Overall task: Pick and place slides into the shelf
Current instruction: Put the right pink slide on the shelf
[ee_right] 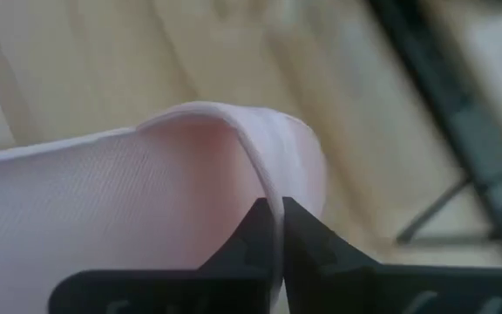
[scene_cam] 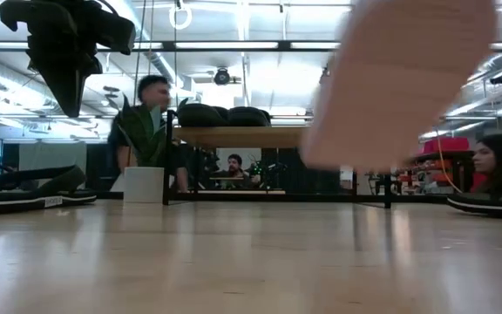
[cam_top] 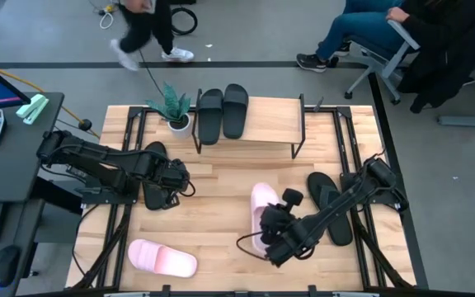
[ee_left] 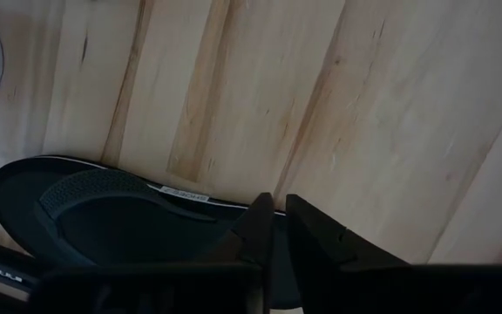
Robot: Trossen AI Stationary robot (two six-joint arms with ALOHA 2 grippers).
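Note:
My right gripper (ee_right: 279, 218) is shut on a pale pink slide (cam_top: 262, 210) right of the table's middle. In the low view this slide (scene_cam: 399, 78) shows large and blurred, above the tabletop. My left gripper (cam_top: 180, 180) is shut and hangs raised (scene_cam: 68, 96) over a black slide (ee_left: 103, 218) that lies sole-down on the table's left side. The shelf (cam_top: 270, 120) stands at the far edge with two black slides (cam_top: 221, 113) on its top board. One more black slide lies flat on the right. A second pink slide (cam_top: 162, 258) lies near the front left. My right gripper pinches a thin curved edge of the pink slide (ee_right: 264, 166) between its two fingertips; it looks like the rim of the strap. The fingers reach in from the near right side. The slide is lifted clear of the table.
A potted plant (cam_top: 176, 111) in a white pot stands at the shelf's left end. Black frame rails run along both table sides (cam_top: 349, 140). Bare wood lies between the shelf and the arms (cam_top: 229, 177). People sit and walk beyond the far edge.

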